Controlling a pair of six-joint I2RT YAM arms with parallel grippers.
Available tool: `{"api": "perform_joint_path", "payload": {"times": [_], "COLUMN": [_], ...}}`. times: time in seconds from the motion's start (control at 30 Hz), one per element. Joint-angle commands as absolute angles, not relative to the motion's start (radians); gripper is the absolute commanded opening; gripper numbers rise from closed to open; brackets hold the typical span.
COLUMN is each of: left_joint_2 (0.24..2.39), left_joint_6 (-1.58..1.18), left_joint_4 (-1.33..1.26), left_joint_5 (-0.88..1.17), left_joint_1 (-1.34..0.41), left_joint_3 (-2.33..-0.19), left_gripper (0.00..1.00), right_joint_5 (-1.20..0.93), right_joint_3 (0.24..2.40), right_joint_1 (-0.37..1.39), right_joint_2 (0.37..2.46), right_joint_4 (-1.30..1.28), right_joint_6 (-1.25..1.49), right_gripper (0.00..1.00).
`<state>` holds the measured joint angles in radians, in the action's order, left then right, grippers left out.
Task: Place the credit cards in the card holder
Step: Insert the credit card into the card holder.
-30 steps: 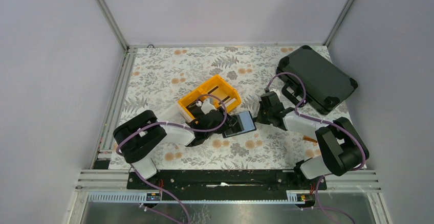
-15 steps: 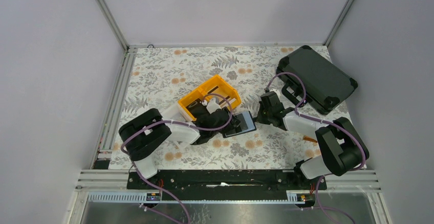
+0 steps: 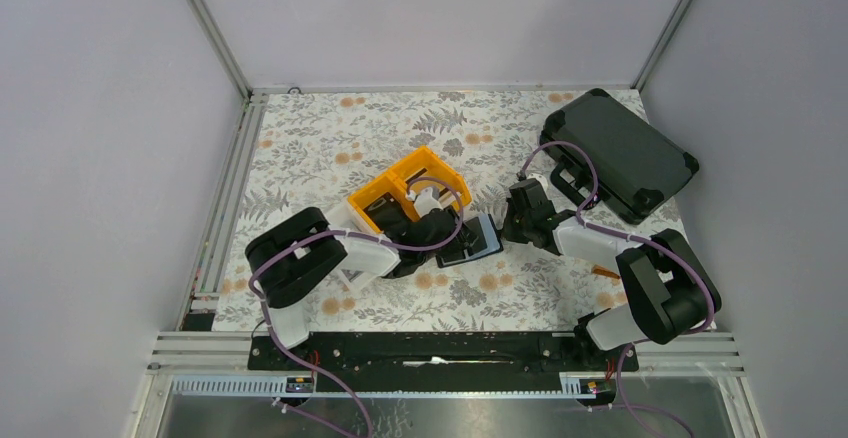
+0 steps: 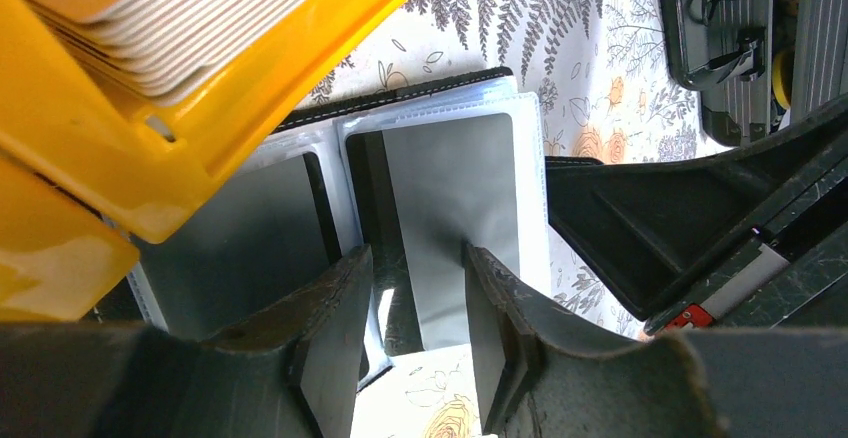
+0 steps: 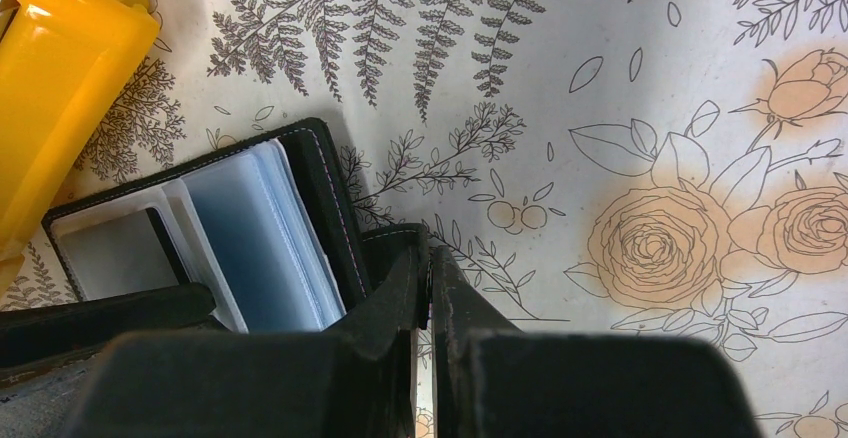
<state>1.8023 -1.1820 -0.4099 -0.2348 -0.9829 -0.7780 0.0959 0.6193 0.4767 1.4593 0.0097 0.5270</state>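
Card holder [image 4: 440, 86] lies opened beneath both grippers, with a grey credit card [image 4: 450, 208] seen at its clear pockets.
The left gripper [image 4: 415, 258] is held with jaws apart; the card is seen between and just beyond its fingertips, and a yellow bin [image 4: 250, 68] is to the jaws' left. On the right gripper [image 5: 428, 268] the jaws are pressed together, with the holder's black tab [image 5: 395, 240] pinched between them.

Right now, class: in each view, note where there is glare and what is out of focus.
Left wrist: glare on the yellow bin at its near corner; the left gripper is blurred, the card holder sharp. Right wrist: the right gripper is blurred, the tablecloth print crisp. Top external: even light, no strong glare.
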Motion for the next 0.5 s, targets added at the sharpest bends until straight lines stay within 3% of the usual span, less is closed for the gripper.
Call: {"api": "perform_joint_path", "payload": {"times": [0.0, 0.47], "left_joint_2": [1.822, 1.803], "left_joint_6": [-1.155, -1.151], "left_joint_4": [-0.468, -0.576], "left_joint_5": [-0.199, -0.180], "left_joint_1": [-0.988, -0.987], "left_joint_3": [-0.806, -0.803], "left_gripper": [0.41, 0.41], "right_joint_5": [0.077, 0.081], "right_joint_3": [0.604, 0.604], "right_joint_1": [0.474, 0.474], "right_joint_2": [1.457, 1.452], "right_joint_4": [-0.053, -0.052], "right_joint_6": [0.521, 0.525], "right_gripper": [0.00, 0.00]}}
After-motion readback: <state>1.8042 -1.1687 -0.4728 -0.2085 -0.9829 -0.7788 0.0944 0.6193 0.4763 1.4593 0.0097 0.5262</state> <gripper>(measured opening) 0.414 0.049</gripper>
